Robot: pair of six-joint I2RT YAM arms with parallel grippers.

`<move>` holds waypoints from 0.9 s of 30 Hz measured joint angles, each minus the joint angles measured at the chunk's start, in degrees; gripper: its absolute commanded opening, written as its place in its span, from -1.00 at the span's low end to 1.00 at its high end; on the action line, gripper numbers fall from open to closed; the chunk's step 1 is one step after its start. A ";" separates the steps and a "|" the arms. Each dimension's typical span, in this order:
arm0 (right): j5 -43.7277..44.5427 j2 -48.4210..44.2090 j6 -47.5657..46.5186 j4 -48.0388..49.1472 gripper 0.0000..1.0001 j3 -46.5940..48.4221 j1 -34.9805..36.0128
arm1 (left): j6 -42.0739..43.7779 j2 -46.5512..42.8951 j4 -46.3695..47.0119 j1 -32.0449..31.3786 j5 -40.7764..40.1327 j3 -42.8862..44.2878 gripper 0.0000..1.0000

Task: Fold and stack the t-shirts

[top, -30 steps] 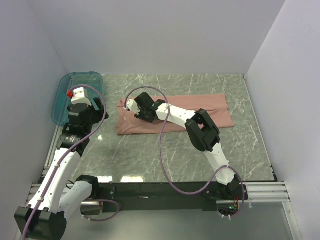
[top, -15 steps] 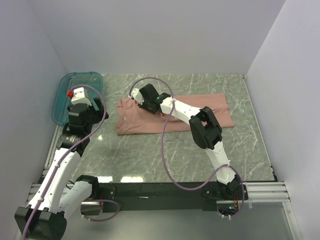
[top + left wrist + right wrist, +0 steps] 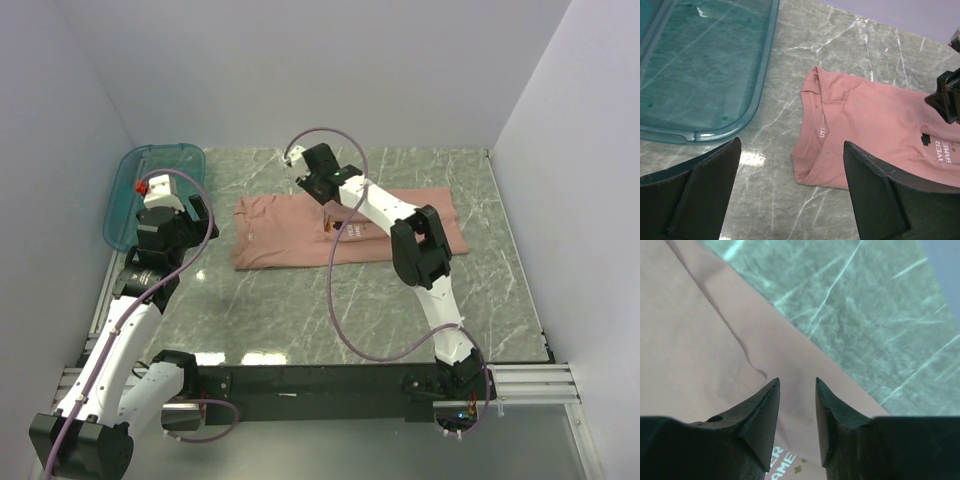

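Note:
A salmon-pink t-shirt (image 3: 290, 235) lies folded into a long band across the marble table, collar end to the left. Its small pixel print and white lettering (image 3: 333, 226) face up. My right gripper (image 3: 308, 170) hovers over the shirt's far edge. In the right wrist view the gripper (image 3: 796, 382) is partly open over pink cloth (image 3: 690, 340), with nothing between its fingers. My left gripper (image 3: 152, 186) stands wide open and empty at the left. In the left wrist view the gripper (image 3: 791, 145) frames bare marble just short of the shirt's collar end (image 3: 875, 130).
A teal translucent bin (image 3: 125, 200) lies at the table's far left corner, close beside my left gripper, and shows at the upper left in the left wrist view (image 3: 700, 65). White walls close in the table on three sides. The right arm's purple cable (image 3: 330, 290) loops over the shirt.
My right gripper has moved from the shirt's collar end back and to the right, to the far edge, uncovering the print. The left arm and the shirt have not moved.

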 measured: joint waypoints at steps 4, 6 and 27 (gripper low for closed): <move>-11.34 -3.76 -0.48 -3.96 -0.05 -4.04 -4.42 | 0.04 0.15 0.70 0.00 2.01 -0.02 0.77; -19.56 -9.14 -1.92 -5.86 0.01 -10.01 -7.37 | 0.04 0.22 0.90 0.00 3.34 -0.02 0.76; -36.24 -32.22 6.71 -5.51 0.00 -44.41 -53.48 | 0.04 3.30 1.60 0.00 11.85 -0.02 0.76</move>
